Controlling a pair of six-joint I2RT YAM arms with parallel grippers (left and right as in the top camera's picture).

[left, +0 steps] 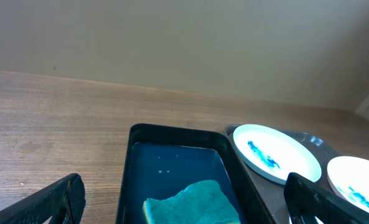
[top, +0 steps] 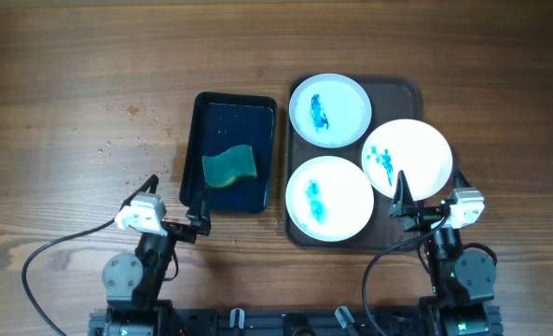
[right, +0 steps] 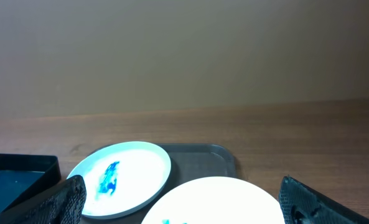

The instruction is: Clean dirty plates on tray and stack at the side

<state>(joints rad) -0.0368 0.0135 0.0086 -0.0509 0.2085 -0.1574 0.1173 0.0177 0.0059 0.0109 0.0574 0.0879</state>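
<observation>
We see the tray (top: 399, 91) lying right of centre on the tabletop (top: 71, 75). Its long axis runs from the near side to the far side, with its short ends facing the arms and away from them. Three plates (top: 329, 109) crowd it: one at the far left, one (top: 329, 198) at the near left, and a third (top: 407, 159) on the right. The third overhangs the tray's right rim and juts out over the wood. All three lie face up with their blue smears showing; being round, they have no long axis. We cannot tell whether the right plate rests on its neighbours' rims. Only the tray's far right corner and a patch at its near right show bare.

Just left of the tray, parallel to it across a thin gap, sits a black basin (top: 198, 140). A teal sponge (top: 229, 166) lies toward its near end.

The left jaws are spread fully and grip nothing. They sit at the basin's near left corner, with one finger (top: 153, 182) over the wood and the other by the near rim. The right jaws are just as wide and also empty, at the near edge of the overhanging plate.

Open wood stretches broadly left of the basin and along the far side. Right of the tray the free band is narrower. Little room lies between the tray's near end and the arms.
</observation>
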